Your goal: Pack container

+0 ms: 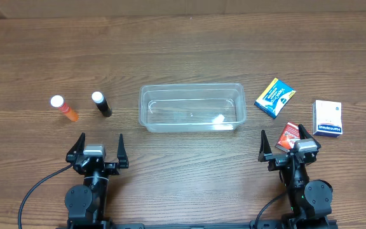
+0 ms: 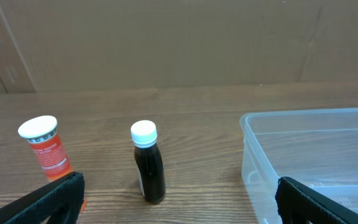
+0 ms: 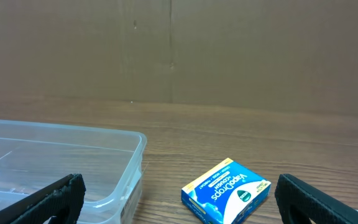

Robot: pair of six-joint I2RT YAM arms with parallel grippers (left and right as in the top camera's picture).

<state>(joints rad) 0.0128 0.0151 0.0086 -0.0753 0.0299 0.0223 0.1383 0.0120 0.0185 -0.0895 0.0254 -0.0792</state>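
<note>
Wooden tabletop [image 1: 189, 44] carries both grippers near its front edge: left gripper [image 1: 97, 147] and right gripper [image 1: 287, 141] spread wide, holding nothing. Between them, toward mid-table, sits the clear container [image 1: 191, 108].

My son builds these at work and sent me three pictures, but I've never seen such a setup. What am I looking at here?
These are two robot arms at a wooden table, each ending in a two-finger gripper. The top picture looks straight down: the left gripper and the right gripper sit at the near edge, both open and holding nothing. The other two pictures come from small cameras on each wrist, so the black shapes in their lower corners are the arm's own fingers.

In the middle stands a clear plastic container, empty. To its left stand an orange bottle and a dark bottle, both white-capped. To its right lie a blue box, a red box and a white box.
</note>
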